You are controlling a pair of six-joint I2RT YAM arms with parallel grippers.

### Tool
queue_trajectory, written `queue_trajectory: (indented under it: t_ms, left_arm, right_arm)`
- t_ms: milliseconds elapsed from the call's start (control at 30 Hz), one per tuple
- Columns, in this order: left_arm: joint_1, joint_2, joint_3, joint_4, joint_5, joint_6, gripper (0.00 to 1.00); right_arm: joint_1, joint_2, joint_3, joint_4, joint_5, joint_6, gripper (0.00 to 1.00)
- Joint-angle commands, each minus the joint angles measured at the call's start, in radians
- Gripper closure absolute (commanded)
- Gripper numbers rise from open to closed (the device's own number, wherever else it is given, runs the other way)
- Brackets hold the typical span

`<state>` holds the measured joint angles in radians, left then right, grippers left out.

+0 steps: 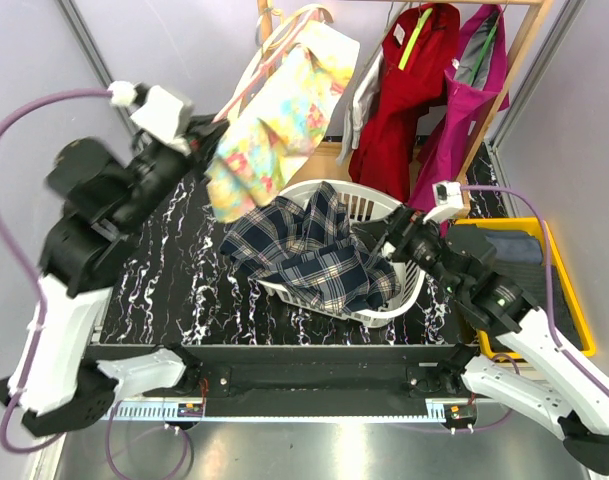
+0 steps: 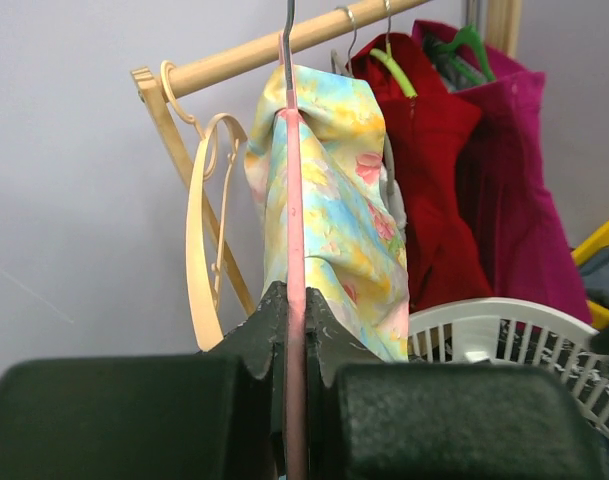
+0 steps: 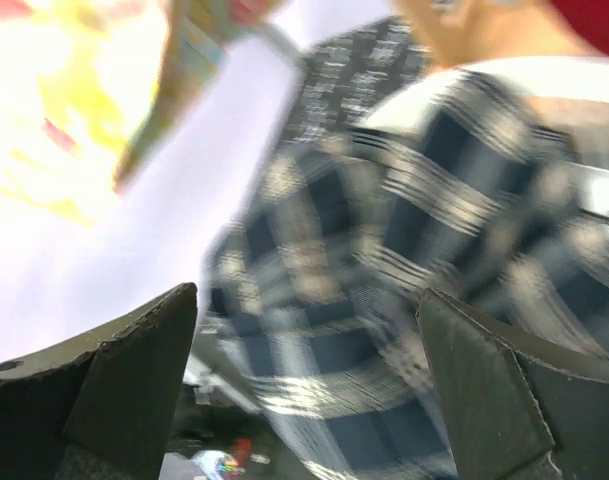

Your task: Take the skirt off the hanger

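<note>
Here the left gripper [image 2: 295, 305] clamps the thin pink hanger [image 2: 293, 200], which points upward. The yellow floral skirt [image 2: 334, 220] drapes rightward, toward the gaping right gripper [image 3: 306, 295].

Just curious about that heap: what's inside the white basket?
A crumpled plaid cloth fills the basket and spills over its rim. Anything beneath it is covered.

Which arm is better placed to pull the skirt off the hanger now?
Probably right. The left gripper is shut on the hanger; the right gripper is open and empty, by the basket, free to pull the skirt.
</note>
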<state>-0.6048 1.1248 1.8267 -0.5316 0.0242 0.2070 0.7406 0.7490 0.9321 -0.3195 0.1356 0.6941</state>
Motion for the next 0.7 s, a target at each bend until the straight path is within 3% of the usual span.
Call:
queue_trajectory:
  t_ms: [0, 167, 433, 667]
  left_arm:
    - [0.002, -0.077, 0.039, -0.014, 0.063, -0.047, 1.0]
    - [0.002, -0.14, 0.023, -0.073, 0.109, -0.096, 1.0]
    - [0.002, -0.152, 0.04, -0.08, 0.14, -0.127, 1.0]
    - [0.002, -0.143, 0.043, -0.082, 0.157, -0.155, 1.0]
  right_arm:
    - [0.005, 0.047, 0.005, 0.354, -0.181, 0.082, 0.0]
    - [0.005, 0.118, -0.061, 0.792, -0.263, 0.261, 0.0]
    - [0.003, 0.302, -0.036, 0.997, -0.268, 0.367, 0.0]
    - [0.005, 0.434, 0.016, 1.06, -0.288, 0.383, 0.0]
